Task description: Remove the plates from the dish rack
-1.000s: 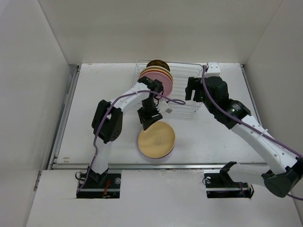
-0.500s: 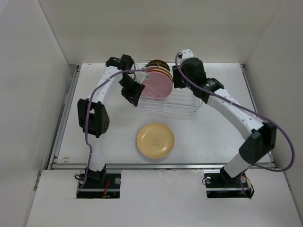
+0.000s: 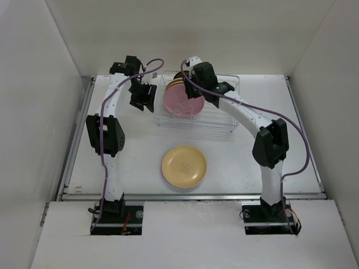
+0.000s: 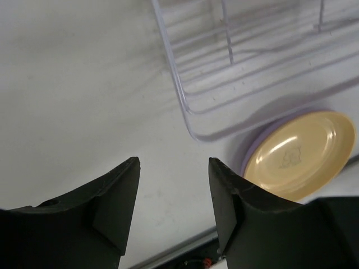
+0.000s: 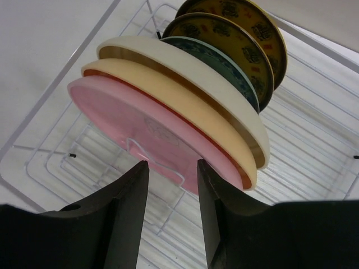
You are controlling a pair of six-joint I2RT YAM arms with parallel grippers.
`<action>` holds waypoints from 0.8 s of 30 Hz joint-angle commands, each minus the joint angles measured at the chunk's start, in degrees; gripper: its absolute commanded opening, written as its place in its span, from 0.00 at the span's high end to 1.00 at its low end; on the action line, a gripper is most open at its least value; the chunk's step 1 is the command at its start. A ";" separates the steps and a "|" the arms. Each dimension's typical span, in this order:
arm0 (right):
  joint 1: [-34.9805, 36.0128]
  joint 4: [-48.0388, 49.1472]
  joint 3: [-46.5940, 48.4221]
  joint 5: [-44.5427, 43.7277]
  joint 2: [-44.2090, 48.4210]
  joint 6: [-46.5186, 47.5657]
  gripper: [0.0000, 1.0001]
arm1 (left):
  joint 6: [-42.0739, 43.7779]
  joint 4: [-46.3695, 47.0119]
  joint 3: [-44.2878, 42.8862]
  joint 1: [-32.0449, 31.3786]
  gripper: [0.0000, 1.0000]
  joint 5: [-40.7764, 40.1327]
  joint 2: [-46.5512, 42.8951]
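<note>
Overhead, the dish rack point(image 3: 221, 126) sits in the upper middle of the frame. Its plates are bunched upright at its left end, and the pink plate point(image 3: 180, 102) is the nearest of them. The right gripper point(image 3: 189, 85) reaches in over that bunch, at the rack's upper middle. In the right wrist view its fingers point(image 5: 126, 213) stand apart at the bottom of the frame. The lower edge of the pink plate shows in the gap just past their tips, but whether either finger touches it cannot be told. Behind the pink plate, stepping toward the upper right, lean a peach-yellow plate point(image 5: 185, 119), a cream plate point(image 5: 185, 73), a teal-patterned plate point(image 5: 224, 64) and two brown-and-yellow plates point(image 5: 233, 38).

The left gripper point(image 3: 143, 98) hangs in the upper left of the overhead frame, just beside the rack's left end and outside it. Its wrist view shows its jaws parted with only bare table point(image 4: 84, 84) between them. The rack's corner fills the upper right of that view. At its right edge a yellow plate point(image 4: 297, 154) lies flat on a lavender plate point(image 4: 255, 140), of which only the rim shows. Seen from overhead, the yellow plate lies in the lower middle, well apart from both grippers.
</note>
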State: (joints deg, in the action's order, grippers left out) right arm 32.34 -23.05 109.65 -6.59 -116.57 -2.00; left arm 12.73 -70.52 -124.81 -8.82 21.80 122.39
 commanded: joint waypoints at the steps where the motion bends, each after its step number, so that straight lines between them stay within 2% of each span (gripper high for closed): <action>1: -0.26 2.31 3.82 -1.23 -0.67 2.79 0.54 | -4.64 3.37 -2.89 0.21 0.50 -4.31 2.85; 5: -0.26 2.31 4.96 -1.23 -0.67 3.93 0.56 | -5.79 4.43 -2.89 0.21 0.50 -3.00 6.28; 8: -0.26 1.51 4.96 -0.44 1.25 4.54 0.56 | -6.40 4.95 -3.42 0.21 0.55 -2.30 9.00; 9: -0.26 1.51 3.31 0.34 2.13 4.55 0.56 | -6.40 4.96 -3.42 0.21 0.59 -1.68 9.53; 10: -0.26 2.30 2.51 0.35 4.05 4.55 0.56 | -6.40 4.96 -3.42 -0.32 0.70 -1.68 10.23; 14: -0.26 3.98 -0.22 1.40 6.18 5.60 0.56 | -7.45 4.96 -1.93 -0.32 1.00 1.31 10.24; 17: -0.26 3.98 -0.75 1.93 4.70 6.83 0.61 | -9.73 5.91 2.01 -0.32 1.00 2.98 8.84; 18: -0.26 3.98 -0.23 1.93 4.69 7.36 0.68 | -11.22 6.88 3.94 -0.32 1.00 3.59 7.88; 19: -0.26 3.98 -0.22 1.41 4.17 7.36 0.70 | -14.37 8.02 5.97 -0.32 1.00 4.21 6.73; 24: -0.26 3.98 -0.22 1.40 3.47 8.67 0.68 | -21.69 12.41 15.80 -0.32 1.00 4.21 1.11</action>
State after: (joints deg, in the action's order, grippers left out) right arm 32.25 -21.76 109.08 -5.52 -113.49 4.82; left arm -2.85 -55.96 -114.96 -9.67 24.60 125.54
